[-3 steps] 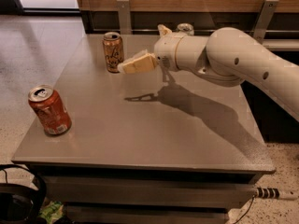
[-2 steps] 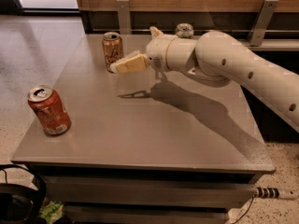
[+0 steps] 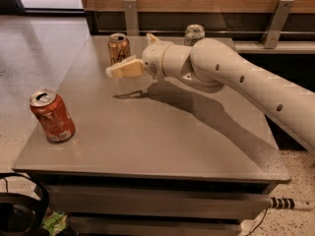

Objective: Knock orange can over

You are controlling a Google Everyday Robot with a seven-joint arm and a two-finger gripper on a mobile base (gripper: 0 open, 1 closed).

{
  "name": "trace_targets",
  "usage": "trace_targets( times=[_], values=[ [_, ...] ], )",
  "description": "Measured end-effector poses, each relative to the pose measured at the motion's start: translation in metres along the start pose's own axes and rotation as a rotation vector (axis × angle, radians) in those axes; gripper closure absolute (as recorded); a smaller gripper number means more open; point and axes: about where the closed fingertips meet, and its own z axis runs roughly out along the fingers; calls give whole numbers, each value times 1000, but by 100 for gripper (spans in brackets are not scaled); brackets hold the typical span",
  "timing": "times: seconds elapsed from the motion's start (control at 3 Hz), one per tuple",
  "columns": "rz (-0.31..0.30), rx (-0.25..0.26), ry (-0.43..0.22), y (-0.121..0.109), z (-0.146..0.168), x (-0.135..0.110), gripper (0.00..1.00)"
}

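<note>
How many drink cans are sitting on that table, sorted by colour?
golden-orange can: 1
red-orange can: 1
white-and-green can: 1
Total: 3 cans, all upright on the table.
The gripper is low at the near side of the golden-orange can. The white-and-green can stands at the back, partly hidden by the arm.

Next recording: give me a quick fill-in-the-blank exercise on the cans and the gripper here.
1. The orange can stands ____ on the table.
2. The gripper hovers over the table's far half, nearest the ____ can.
3. The table holds ____ cans in all.
4. The can closest to the camera is ____.
Missing words: upright; orange; three; red.
</note>
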Motion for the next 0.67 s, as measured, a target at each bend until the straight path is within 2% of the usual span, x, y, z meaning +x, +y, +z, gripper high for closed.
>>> trace_targets(
  times=[0.67],
  values=[
    [84,3,-44,-6,17,13,0]
  ],
)
